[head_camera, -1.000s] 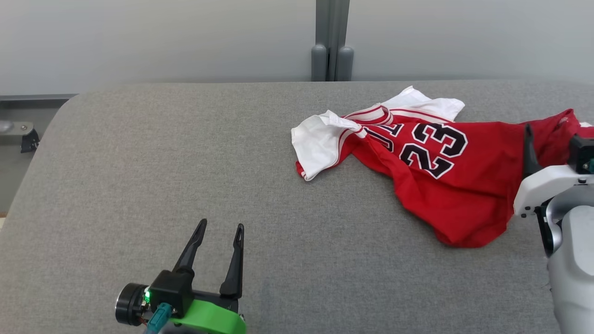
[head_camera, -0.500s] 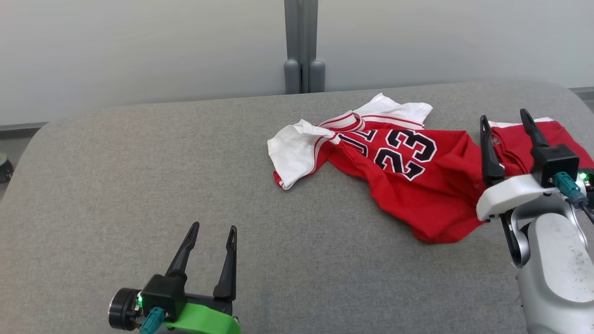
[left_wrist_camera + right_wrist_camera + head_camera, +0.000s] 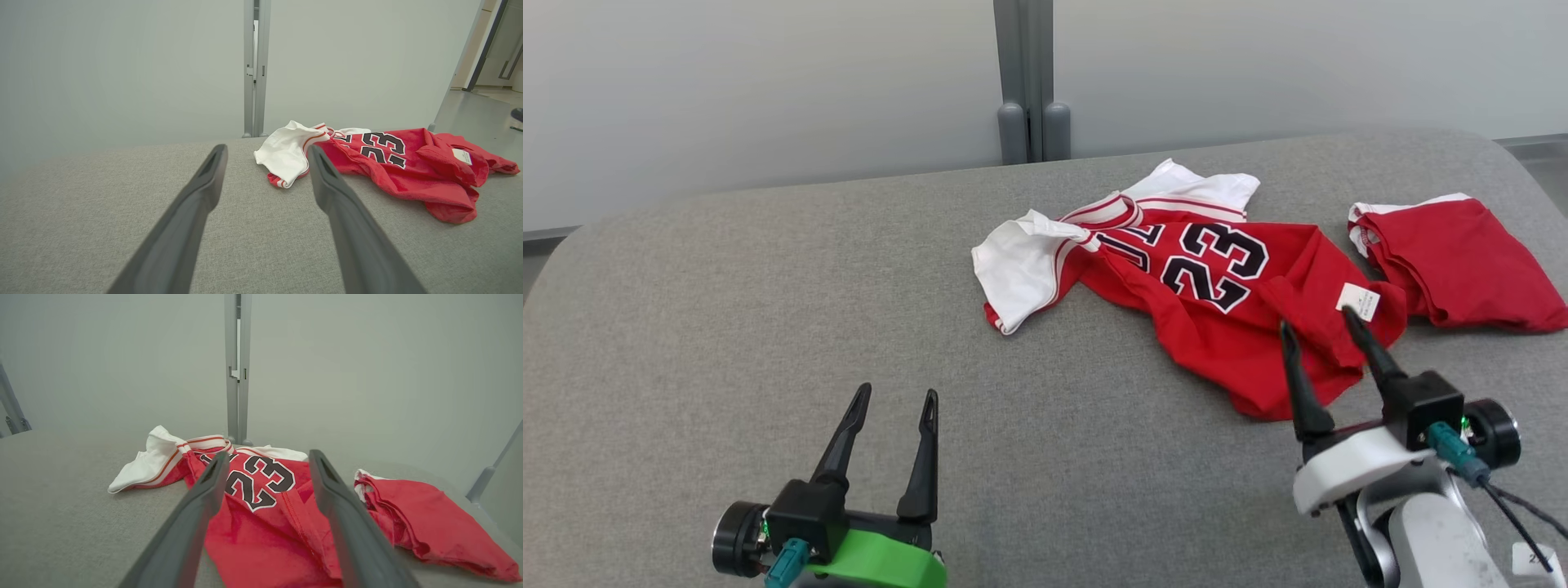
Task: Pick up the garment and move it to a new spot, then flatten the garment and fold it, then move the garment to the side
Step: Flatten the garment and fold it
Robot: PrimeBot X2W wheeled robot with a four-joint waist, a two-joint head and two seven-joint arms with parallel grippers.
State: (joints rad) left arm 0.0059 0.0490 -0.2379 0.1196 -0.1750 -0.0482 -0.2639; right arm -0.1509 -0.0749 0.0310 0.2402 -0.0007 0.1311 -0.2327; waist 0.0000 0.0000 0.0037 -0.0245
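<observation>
Red jersey (image 3: 1225, 343), white-sleeved, black 23, crumpled, perhaps inside-out; left claw (image 3: 897, 392) and right claw (image 3: 1316, 320) apart, empty.

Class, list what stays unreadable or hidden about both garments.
Head view: print on the white tag of the jersey, too small.
Head view: chest lettering, partly under the folded collar.
Right wrist view: jersey's near hem, behind the right end effector and the bottom edge.
Head view: folded red garment, type unclear, folded over itself.

Print on jersey (image 3: 1217, 339) tag (image 3: 1361, 301) too small to read
</observation>
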